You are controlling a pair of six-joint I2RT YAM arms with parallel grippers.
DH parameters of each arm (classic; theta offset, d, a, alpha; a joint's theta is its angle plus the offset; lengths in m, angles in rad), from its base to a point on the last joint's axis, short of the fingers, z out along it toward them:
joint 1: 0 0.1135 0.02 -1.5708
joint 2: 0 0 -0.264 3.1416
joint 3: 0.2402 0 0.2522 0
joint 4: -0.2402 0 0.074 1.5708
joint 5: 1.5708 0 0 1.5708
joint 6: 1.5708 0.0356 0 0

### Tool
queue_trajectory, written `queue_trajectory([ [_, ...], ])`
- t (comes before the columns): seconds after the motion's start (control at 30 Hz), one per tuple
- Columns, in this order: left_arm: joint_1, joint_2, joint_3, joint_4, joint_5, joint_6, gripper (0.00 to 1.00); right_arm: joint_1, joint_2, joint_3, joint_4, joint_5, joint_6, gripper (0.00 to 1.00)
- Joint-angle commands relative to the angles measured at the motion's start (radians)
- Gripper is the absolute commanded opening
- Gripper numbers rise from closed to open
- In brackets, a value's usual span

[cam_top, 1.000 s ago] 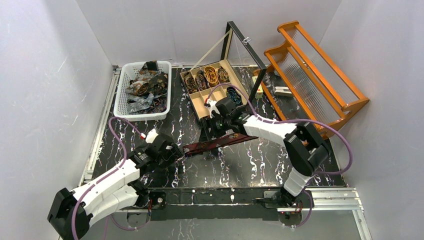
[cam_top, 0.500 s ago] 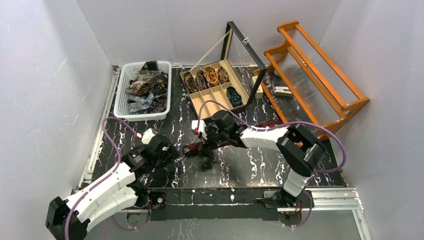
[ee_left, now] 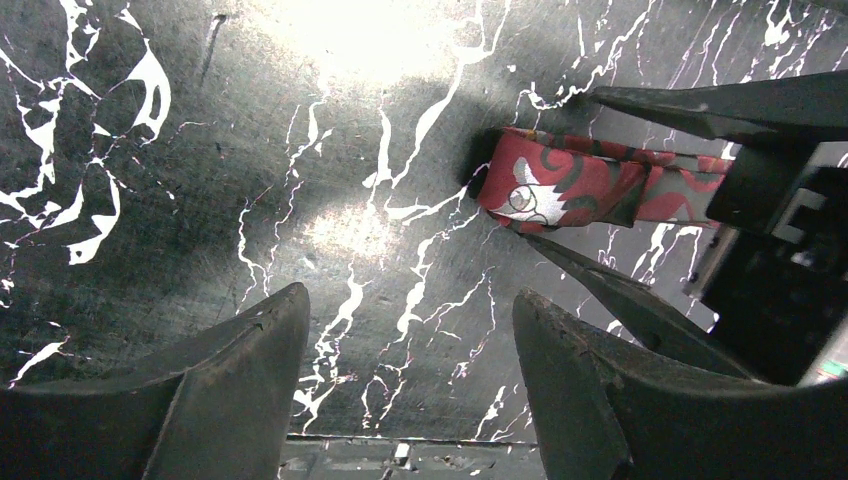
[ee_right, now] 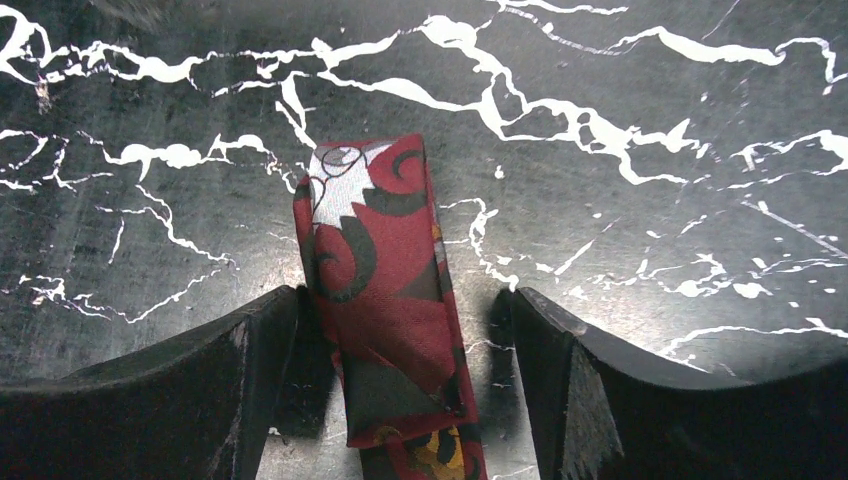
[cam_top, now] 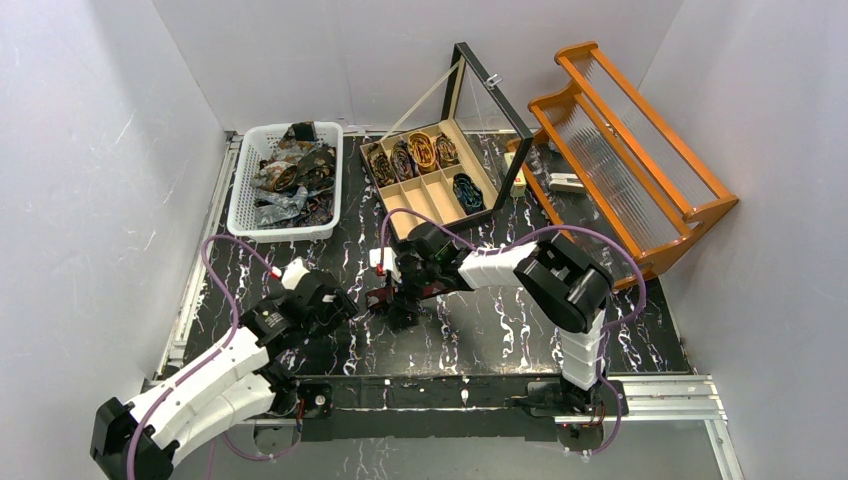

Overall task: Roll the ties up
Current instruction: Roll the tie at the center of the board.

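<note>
Red patterned fabric tie (ee_right: 375, 250) lies flat on the black, white-veined bench (cam_top: 500, 330), in front of the arm bases and a little left of centre. It has dark swirls, one white motif and a gold patch further down the strip.

Long axis: roughly left to right across the bench in the top view. The doubled-over end points toward your left hand (ee_left: 408, 295), and the strip runs back under your right hand (ee_right: 400, 295).

Right hand: jaws spread wide, one finger on each side of the strip, which lies between them. The fingers are not closed on it.

Left hand: jaws wide apart with nothing between them, low over bare bench near the folded end but apart from it.

Background: rolled ties (cam_top: 422, 150) sit in the far compartments of the open wooden box (cam_top: 415, 205). Loose ties (cam_top: 290, 170) fill the white plastic basket (cam_top: 240, 200).
</note>
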Motion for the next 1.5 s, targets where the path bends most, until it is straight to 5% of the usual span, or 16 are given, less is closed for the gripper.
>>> queue_trajectory([
  [0.0, 0.007, -0.026, -0.002, -0.040, -0.036, 0.000, 0.72, 0.004, 0.025, 0.032, 0.019, -0.038, -0.036, 0.84],
  [0.13, 0.006, -0.037, -0.007, -0.046, -0.038, -0.002, 0.72, 0.003, 0.051, 0.040, 0.028, -0.028, -0.018, 0.67],
  [0.47, 0.006, -0.047, -0.010, -0.050, -0.045, -0.008, 0.72, 0.006, 0.063, 0.027, 0.075, -0.029, 0.046, 0.45],
  [0.63, 0.008, -0.054, -0.014, -0.051, -0.046, -0.012, 0.72, 0.010, 0.053, 0.020, 0.085, -0.013, 0.044, 0.51],
  [0.73, 0.007, -0.057, -0.016, -0.052, -0.046, -0.011, 0.72, 0.015, 0.043, 0.028, 0.087, -0.010, 0.041, 0.67],
  [0.87, 0.007, -0.053, -0.012, -0.053, -0.046, -0.008, 0.72, 0.024, 0.063, 0.068, 0.050, -0.018, 0.022, 0.74],
  [1.23, 0.007, -0.063, 0.007, -0.083, -0.058, 0.002, 0.72, 0.055, 0.136, 0.072, 0.059, 0.032, 0.021, 0.50],
  [1.47, 0.007, -0.079, 0.005, -0.099, -0.069, -0.003, 0.72, 0.109, 0.153, 0.074, 0.118, 0.046, 0.054, 0.44],
])
